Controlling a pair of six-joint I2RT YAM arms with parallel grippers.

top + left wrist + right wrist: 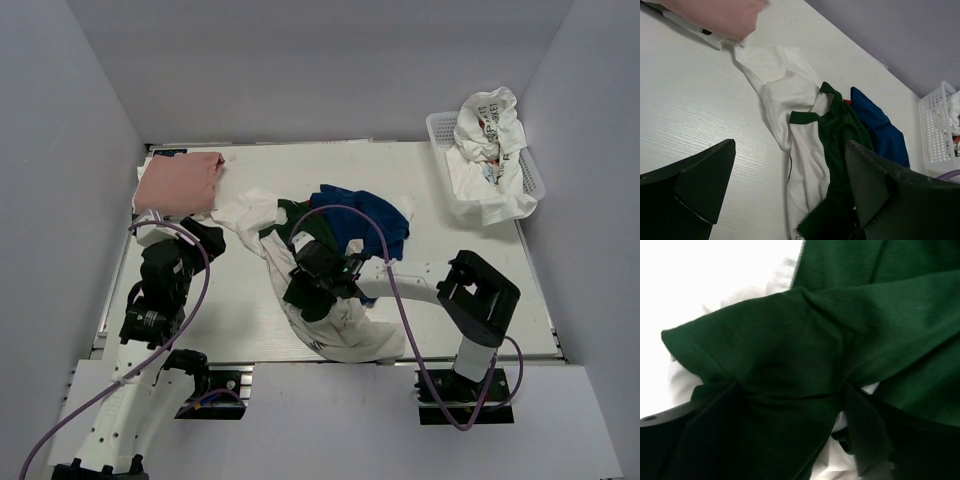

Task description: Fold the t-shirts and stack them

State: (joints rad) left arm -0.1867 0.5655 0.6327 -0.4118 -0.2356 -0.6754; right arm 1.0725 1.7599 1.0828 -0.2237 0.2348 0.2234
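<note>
Dark-green cloth of the green-and-white t-shirt sits mid-table between the wide-spread jaws of my right claw (not pinched). My left claw hangs fully open, empty. Bare table near-left; pink t-shirt far-left; basket far-right; grey walls enclose.

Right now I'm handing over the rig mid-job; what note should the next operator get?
Left gripper: open, empty, near the folded salmon-pink cloth t-shirt, far left.
Right gripper: open, straddling a fold of the crumpled dark-green and white cloth t-shirt, mid-table.
Blue cloth t-shirt crumpled against its far side; white printed t-shirt in the white plastic basket, far right.
Done: pink one folded.
Left: three to fold, then stack.
</note>
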